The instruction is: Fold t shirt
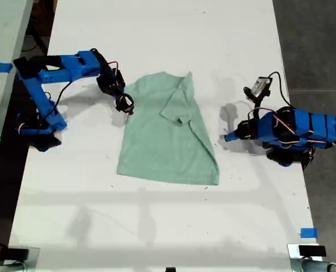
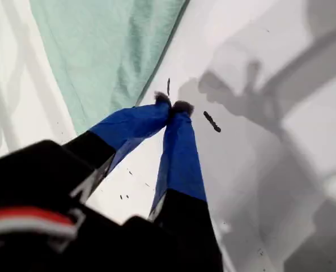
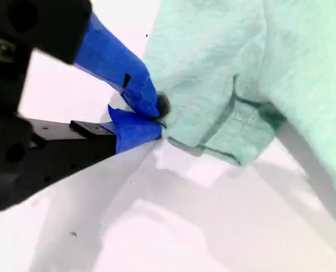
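Mint-green t shirt (image 1: 162,141) half folded, one sleeve edge pinched in my second hand (image 3: 156,116), my first hand (image 2: 172,106) pressed together.

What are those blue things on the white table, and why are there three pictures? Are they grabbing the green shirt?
The blue things are two small robot arms. Each ends in a gripper, like a pinching hand with two fingers.

One picture is taken from above and shows the whole white table. The other two come from little cameras riding on the grippers, so they look along the fingers.

On the table lies a pale green t shirt, with one side already folded over.

My second gripper, on the exterior view's left, has its blue fingers pinched on the shirt's edge near a sleeve. My first gripper, on the exterior view's right, has its tips together over bare table beside the shirt, holding nothing.
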Available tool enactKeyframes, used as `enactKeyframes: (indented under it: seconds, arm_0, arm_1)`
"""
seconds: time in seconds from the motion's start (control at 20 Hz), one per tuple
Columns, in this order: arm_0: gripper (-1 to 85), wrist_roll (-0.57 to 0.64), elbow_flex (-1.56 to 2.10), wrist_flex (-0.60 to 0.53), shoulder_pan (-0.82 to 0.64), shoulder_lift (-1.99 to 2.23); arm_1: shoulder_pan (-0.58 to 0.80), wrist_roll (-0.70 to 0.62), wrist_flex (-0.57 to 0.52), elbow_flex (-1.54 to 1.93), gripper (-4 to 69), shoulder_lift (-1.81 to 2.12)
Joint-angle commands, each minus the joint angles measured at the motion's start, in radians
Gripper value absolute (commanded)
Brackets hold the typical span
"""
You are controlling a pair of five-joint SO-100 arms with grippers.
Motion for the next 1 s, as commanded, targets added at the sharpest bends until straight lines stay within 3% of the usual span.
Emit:
enactKeyframes:
  seconds: [0.0,0.2,0.4,0.65,0.95]
  arm_0:
    - [-0.1,-0.072,-0.037,0.106,0.041,0.172]
    - [-0.1,-0.086,-0.241,0.235,0.077,0.295]
    - [-0.1,-0.044,-0.540,0.284,0.086,0.106]
    - [-0.1,0.028,-0.997,0.268,0.152,-0.278]
    - [-0.1,0.041,-1.000,0.153,0.278,-0.425]
  arm_1:
    - [0.006,-0.017,0.002,0.046,1.5,0.011]
    - [0.008,-0.017,0.002,0.046,1.5,0.011]
    - [0.009,-0.017,0.002,0.046,1.5,0.011]
    - [0.011,-0.018,0.002,0.046,1.5,0.011]
    - [0.012,-0.020,0.002,0.046,1.5,0.011]
